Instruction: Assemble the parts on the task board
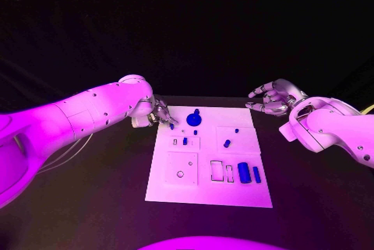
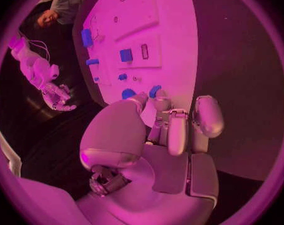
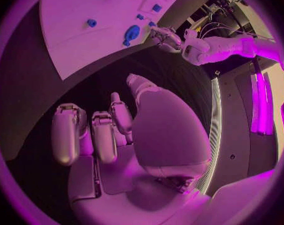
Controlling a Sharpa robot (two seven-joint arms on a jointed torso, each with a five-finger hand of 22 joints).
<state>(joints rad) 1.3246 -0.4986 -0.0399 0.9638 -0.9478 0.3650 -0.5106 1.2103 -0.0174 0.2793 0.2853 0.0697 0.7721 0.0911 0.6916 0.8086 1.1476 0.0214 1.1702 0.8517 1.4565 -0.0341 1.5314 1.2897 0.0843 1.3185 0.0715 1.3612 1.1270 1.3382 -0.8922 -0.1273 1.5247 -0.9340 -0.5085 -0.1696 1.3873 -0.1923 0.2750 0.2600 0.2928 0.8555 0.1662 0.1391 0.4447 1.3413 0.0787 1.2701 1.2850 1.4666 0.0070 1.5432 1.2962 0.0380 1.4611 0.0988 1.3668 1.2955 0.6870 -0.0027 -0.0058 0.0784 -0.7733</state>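
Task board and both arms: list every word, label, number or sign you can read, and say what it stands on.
None can be read. The task board shows only outlined recesses, holes and blue parts, with no lettering. The left hand and the right hand show no legible markings either.

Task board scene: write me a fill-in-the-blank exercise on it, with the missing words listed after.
1. The task board lies on a ____ table.
2. The robot hand at the board's far left corner is the ____ robot hand.
3. The right robot hand hovers off the board, holding ____.
4. The small parts, such as the cylinder, are coloured ____.

Missing words: black; left; nothing; blue
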